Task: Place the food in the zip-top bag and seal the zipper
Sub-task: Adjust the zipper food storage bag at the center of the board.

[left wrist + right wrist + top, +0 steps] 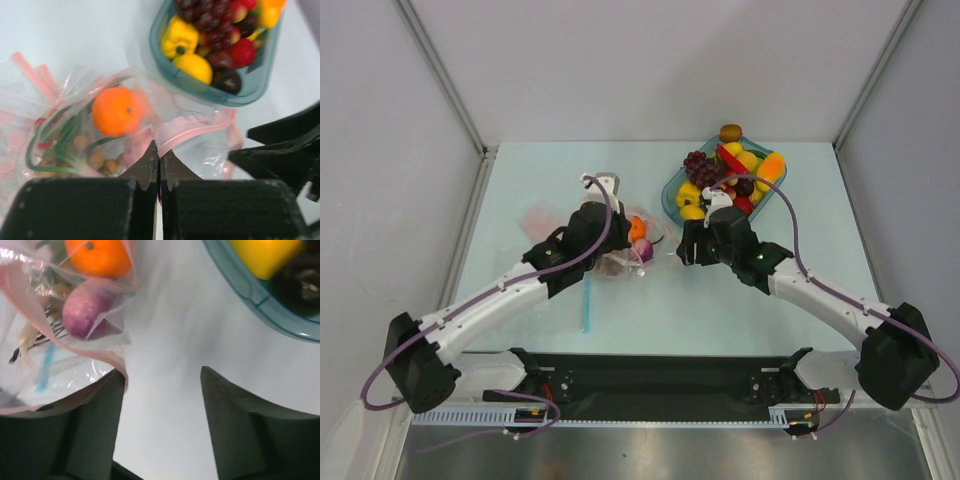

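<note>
The zip-top bag (pixel 612 258) lies crumpled left of centre and holds an orange (pixel 116 111), a purple piece (pixel 85 315), a green stalk (pixel 55 150) and tan grapes (pixel 95 161). My left gripper (pixel 159 151) is shut on the bag's pink zipper (pixel 192 127) at the mouth; it also shows in the top view (pixel 623 242). My right gripper (pixel 162 372) is open and empty just right of the bag, its left finger (pixel 95 425) touching the pink strip; it also shows in the top view (pixel 694 252). More food, including a yellow lemon (pixel 192 67), sits in the tray.
The teal-blue tray (pixel 670 200) stands at the back right, heaped with toy fruit, and one brown piece (pixel 730 132) lies behind it. A short light-blue strip (pixel 586 305) lies on the table in front of the bag. Walls close in on both sides.
</note>
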Action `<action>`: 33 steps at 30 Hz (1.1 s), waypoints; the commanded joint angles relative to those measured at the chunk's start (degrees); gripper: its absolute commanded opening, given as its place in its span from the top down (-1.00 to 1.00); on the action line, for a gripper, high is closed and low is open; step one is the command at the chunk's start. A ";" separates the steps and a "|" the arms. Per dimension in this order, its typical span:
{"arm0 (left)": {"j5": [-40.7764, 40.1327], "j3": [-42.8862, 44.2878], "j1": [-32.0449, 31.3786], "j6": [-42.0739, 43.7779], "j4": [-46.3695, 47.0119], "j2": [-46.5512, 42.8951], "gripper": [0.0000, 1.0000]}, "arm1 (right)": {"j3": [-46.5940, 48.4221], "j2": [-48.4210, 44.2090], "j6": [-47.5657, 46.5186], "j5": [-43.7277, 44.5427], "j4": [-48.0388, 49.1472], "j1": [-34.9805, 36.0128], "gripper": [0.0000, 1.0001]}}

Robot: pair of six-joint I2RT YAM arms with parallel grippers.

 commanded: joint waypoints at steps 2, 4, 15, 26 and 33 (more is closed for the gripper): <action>6.66 0.49 -0.58 2.38 0.88 -6.00 0.99 | -4.81 -6.78 -4.57 -9.32 11.58 0.26 -0.44; 7.89 1.28 -1.02 2.38 -0.18 -6.97 0.99 | -6.39 -9.15 -4.75 -10.29 12.75 0.34 -0.58; 9.12 1.10 -2.51 2.11 0.08 -7.86 0.99 | -7.54 -9.86 -5.27 -14.17 19.26 4.12 -0.49; 5.44 2.95 -3.22 2.38 -2.73 -5.66 0.99 | 0.28 -6.44 -4.14 14.64 3.10 10.45 0.40; -1.41 3.74 -3.31 2.64 -4.85 -4.17 1.00 | 2.04 -5.12 -1.50 31.96 -2.80 10.45 0.29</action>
